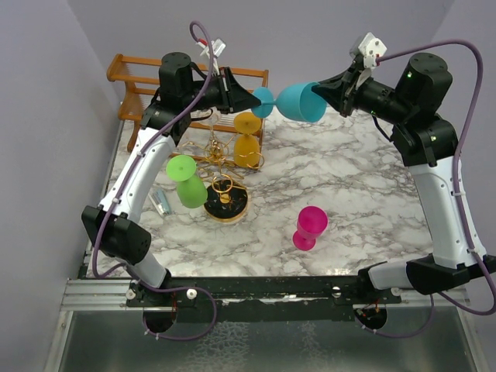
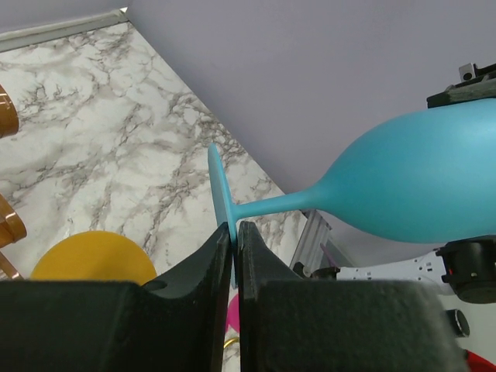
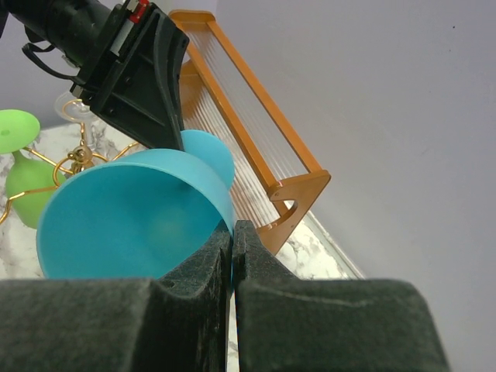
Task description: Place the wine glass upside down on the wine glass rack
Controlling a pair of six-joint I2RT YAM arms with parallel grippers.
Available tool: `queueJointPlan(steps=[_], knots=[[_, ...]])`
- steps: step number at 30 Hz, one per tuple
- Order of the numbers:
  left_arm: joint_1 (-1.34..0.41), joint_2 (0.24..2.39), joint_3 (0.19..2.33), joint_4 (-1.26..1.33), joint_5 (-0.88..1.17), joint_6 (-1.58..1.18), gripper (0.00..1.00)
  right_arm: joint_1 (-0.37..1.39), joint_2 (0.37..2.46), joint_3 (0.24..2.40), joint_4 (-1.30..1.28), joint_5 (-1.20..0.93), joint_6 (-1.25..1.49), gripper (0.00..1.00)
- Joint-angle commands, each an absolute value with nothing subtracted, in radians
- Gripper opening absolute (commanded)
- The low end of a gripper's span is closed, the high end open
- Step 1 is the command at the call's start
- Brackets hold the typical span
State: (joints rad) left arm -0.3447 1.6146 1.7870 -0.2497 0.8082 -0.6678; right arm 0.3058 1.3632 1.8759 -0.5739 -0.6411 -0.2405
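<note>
A teal wine glass (image 1: pixel 298 103) hangs on its side in the air above the back of the table, held at both ends. My left gripper (image 1: pixel 256 99) is shut on the thin edge of its foot (image 2: pixel 219 186), seen edge-on between the jaws of the left gripper (image 2: pixel 235 229). My right gripper (image 1: pixel 324 91) is shut on the rim of the bowl (image 3: pixel 132 209), one finger inside and one outside, at the right gripper's (image 3: pixel 232 229) tips. The gold wire wine glass rack (image 1: pixel 221 163) stands below on its round black base (image 1: pixel 226 203).
A green glass (image 1: pixel 186 182) and a yellow glass (image 1: pixel 247 139) hang on the rack. A pink glass (image 1: pixel 310 227) stands on the marble top. An orange-brown wooden frame (image 1: pixel 139 74) sits at the back left, and a small bottle (image 1: pixel 160 202) lies near the left arm.
</note>
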Motion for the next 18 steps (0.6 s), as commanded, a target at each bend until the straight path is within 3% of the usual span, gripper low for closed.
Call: queueJointPlan(steps=[1,4,10,16,18], knots=[[-0.349,1.621,1.788,-0.227,0.845,-0.669,0.02,0.302,1.358,1.854,-0.554,-0.653,-0.240,0.01],[-0.348,1.615,1.796,-0.239,0.840,-0.644,0.00,0.301,1.348,1.834,-0.561,-0.638,-0.262,0.04],[-0.342,1.596,1.858,-0.334,0.745,-0.525,0.00,0.301,1.325,1.803,-0.598,-0.607,-0.321,0.40],[-0.319,1.566,1.955,-0.454,0.524,-0.370,0.00,0.274,1.283,1.799,-0.635,-0.614,-0.348,0.81],[-0.318,1.555,1.988,-0.490,0.443,-0.290,0.00,0.255,1.269,1.801,-0.647,-0.617,-0.357,0.89]])
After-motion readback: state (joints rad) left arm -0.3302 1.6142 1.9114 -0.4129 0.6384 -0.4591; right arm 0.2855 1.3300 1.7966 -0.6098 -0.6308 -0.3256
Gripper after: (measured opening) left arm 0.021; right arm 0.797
